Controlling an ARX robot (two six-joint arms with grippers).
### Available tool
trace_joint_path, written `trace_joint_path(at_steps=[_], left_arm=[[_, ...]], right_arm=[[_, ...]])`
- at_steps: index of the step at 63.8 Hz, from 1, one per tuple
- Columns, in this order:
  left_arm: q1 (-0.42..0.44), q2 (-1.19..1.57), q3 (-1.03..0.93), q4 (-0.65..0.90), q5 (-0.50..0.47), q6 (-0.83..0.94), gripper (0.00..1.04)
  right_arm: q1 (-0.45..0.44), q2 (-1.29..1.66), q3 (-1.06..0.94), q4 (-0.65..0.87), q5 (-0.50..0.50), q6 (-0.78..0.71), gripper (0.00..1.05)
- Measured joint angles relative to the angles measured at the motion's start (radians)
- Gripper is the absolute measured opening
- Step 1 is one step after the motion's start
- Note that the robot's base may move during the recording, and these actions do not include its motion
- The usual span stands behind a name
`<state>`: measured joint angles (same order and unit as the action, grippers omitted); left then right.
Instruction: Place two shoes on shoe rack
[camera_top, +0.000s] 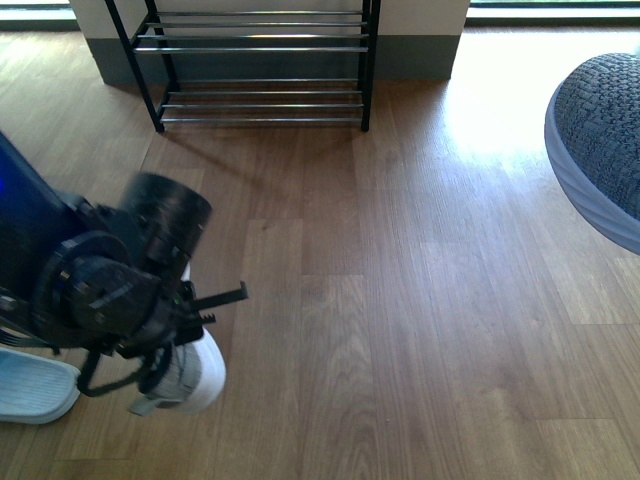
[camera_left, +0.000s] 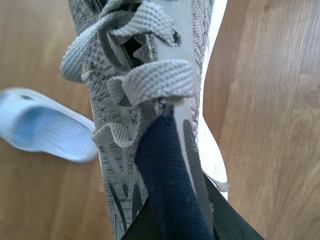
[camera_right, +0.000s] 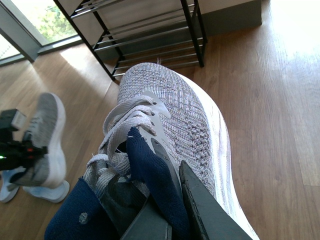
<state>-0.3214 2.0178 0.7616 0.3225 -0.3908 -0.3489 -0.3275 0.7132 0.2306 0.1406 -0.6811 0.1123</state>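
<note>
My left gripper (camera_left: 185, 220) is shut on the dark blue tongue of a grey sneaker (camera_left: 150, 75), which hangs over the wooden floor. In the front view only its white sole (camera_top: 195, 375) shows below the left arm (camera_top: 110, 280). My right gripper (camera_right: 167, 187) is shut on the tongue of the other grey sneaker (camera_right: 175, 115), held high with its toe toward the shoe rack (camera_right: 145, 30). That sneaker's toe (camera_top: 600, 140) shows at the right edge of the front view. The black-framed shoe rack (camera_top: 262, 60) stands against the far wall, its silver-barred shelves bare.
A pale blue slide (camera_top: 35, 390) lies on the floor under the left arm, beside the hanging sneaker (camera_left: 45, 127). Open wooden floor (camera_top: 380, 300) stretches between the arms and the rack. A window (camera_right: 35, 20) runs along the wall next to the rack.
</note>
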Motion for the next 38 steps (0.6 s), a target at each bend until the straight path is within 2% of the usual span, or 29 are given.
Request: trace_joint_path(at_steps=[12, 25, 38], left_arm=[[-0.036, -0.425, -0.161, -0.104, -0.088, 0.143, 0.03], [-0.089, -0.827, -0.255, -0.283, -0.206, 0.208, 0.03], [-0.091, -0.897, -0.264, -0.296, -0.229, 0.218, 0.03]], right_arm=[[0.0, 0.0, 0.0, 0.0, 0.0, 0.0, 0.01], [0.0, 0.0, 0.0, 0.0, 0.0, 0.0, 0.01], [0.0, 0.0, 0.0, 0.0, 0.0, 0.0, 0.01]])
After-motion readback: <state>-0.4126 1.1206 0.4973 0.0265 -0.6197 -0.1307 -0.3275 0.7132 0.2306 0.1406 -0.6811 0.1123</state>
